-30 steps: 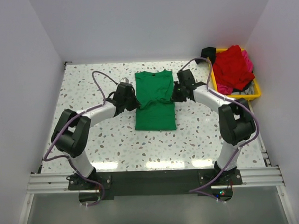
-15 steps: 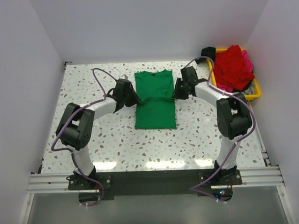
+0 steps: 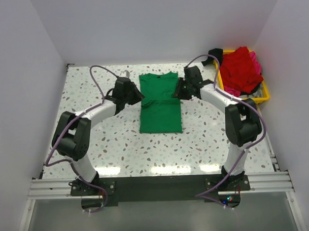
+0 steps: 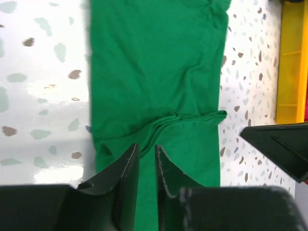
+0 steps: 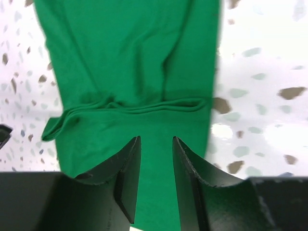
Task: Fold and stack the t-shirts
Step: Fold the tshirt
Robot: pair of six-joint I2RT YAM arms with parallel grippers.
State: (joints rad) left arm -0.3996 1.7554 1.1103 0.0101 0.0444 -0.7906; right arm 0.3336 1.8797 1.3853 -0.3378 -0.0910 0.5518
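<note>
Green t-shirt (image 3: 160, 102): lying flat in the middle of the table (image 3: 92, 82), its sides tucked in so it is forming a narrow strip; a crosswise ridge of cloth is running across it about midway.
Left tool (image 4: 146, 147): hovering over the shirt's left edge, just beside the ridge; its fingers are standing narrowly apart, with green cloth showing through the gap and nothing clamped.
Right tool (image 5: 156, 138): hovering over the shirt's right edge, opposite the left; its fingers are standing wider apart, gripping nothing.
Red t-shirt (image 3: 240, 67): lying heaped in the yellow tray (image 3: 263, 96), spilling over its rim.
Pink t-shirt (image 3: 255, 59): peeking out from beneath the red one.
Yellow tray: sitting at the table's far right edge, well apart from the green shirt.
</note>
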